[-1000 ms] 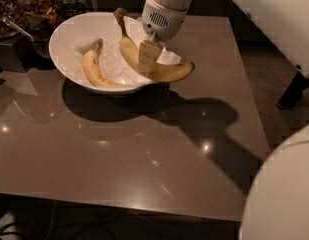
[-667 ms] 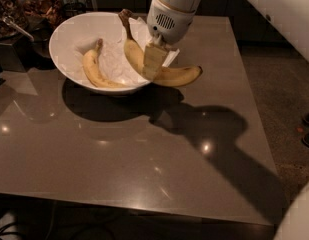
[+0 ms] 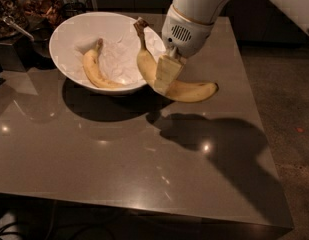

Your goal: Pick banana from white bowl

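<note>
My gripper [image 3: 166, 76] is shut on the banana [image 3: 191, 91] at its bend. The banana is thick and yellow with a dark brown stem tip at the top. It hangs in the air over the right rim of the white bowl [image 3: 69, 31], its lower end pointing right past the rim. The bowl is wide and glossy, lined with crumpled white paper, and stands at the back left of the table. A slimmer, evenly curved banana [image 3: 94, 69] lies inside the bowl on its left side.
The grey-brown table [image 3: 144, 164] stretches in front of and to the right of the bowl. Dark containers with food [image 3: 24, 6] stand at the back left corner. The table's right edge drops to the floor [image 3: 284, 84].
The gripper has carried the banana a little to the right, out over the bowl's rim. The slim banana in the bowl has not moved.
</note>
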`<control>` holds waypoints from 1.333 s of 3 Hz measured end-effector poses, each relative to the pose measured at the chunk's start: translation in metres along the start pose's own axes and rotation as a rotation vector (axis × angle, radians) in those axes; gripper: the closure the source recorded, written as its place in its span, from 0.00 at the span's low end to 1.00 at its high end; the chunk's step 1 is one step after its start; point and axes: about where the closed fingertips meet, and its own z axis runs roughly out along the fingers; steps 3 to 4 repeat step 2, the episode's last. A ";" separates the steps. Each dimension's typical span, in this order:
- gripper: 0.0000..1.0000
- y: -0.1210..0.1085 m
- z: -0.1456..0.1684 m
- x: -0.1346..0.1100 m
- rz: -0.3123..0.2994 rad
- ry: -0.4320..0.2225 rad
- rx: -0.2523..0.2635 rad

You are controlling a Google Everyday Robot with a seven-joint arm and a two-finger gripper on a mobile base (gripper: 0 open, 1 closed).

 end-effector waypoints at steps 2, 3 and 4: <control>1.00 0.025 0.011 0.037 0.094 0.010 -0.042; 1.00 0.025 0.011 0.037 0.094 0.010 -0.042; 1.00 0.025 0.011 0.037 0.094 0.010 -0.042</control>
